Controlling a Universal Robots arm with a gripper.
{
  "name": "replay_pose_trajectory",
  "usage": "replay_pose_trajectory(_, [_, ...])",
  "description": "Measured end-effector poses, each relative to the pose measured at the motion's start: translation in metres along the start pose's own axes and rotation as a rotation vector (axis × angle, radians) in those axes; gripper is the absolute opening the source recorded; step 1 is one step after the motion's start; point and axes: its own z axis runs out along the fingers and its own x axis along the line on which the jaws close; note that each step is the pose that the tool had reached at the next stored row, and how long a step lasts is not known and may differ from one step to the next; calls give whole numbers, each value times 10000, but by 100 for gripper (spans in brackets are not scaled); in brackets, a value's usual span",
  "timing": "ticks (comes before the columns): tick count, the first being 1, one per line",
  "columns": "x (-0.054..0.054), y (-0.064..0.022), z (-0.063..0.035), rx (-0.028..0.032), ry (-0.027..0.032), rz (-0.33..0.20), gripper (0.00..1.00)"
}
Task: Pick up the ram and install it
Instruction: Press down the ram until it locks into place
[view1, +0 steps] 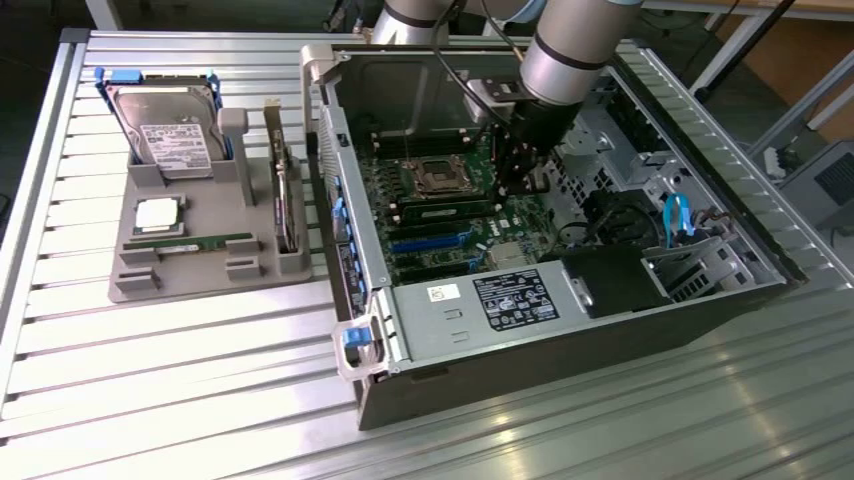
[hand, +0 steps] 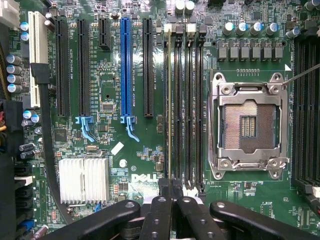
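Gripper down inside the open case, fingers pinched shut on the ram, which stands on edge in the memory slot nearest the black expansion slots, beside the empty CPU socket. Second ram stick standing on edge in the grey tray at the exterior view's left, just below the processor and near the hard drive.

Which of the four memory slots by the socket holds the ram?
The slot farthest from the socket holds the ram; the other three are empty.
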Motion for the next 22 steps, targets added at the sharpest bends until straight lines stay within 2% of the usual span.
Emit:
replay_pose_trajectory(5, [-1,0,-1,3,-8,-1,9])
replay_pose_trajectory(7, [1,3,-113,1,-3,1,9])
replay_pose_trajectory(11, [3,7,-276,1,-1,0,9])
replay_pose_trajectory(14, [3,8,-306,1,-1,0,9])
replay_pose_trajectory(17, [4,100,-304,1,0,-1,9])
replay_pose_trajectory(22, [5,343,-296,1,1,0,9])
